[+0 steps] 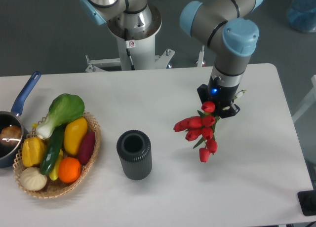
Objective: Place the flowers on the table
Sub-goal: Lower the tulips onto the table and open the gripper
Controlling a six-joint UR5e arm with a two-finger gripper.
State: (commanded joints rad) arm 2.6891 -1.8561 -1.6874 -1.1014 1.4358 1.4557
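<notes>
Flowers (pixel 200 131) are hanging off the gripper (pixel 218 108) over the right half of the desk (pixel 163 94), red buds fanned out low and to the left. The stems disappear up under the wrist, so it looks like the fingers are clamped on the stem end, though I can't actually see the fingers themselves from here. Makes sense to grab them there, the buds stay out of the squeeze and the bunch can be laid down flat. Whether the lowest bud is touching the desk or just above it, I honestly can't tell.

Stuff around: a dark ribbed vase (pixel 134 154) stands a bit to the left of the bunch, apart from it. Further left there's a wicker basket (pixel 89 160) loaded with vegetables, and a blue-handled pot (pixel 12 133) at the far left edge. None of that is under the bunch, so I'd say only the vase needs minding if the arm swings left.
</notes>
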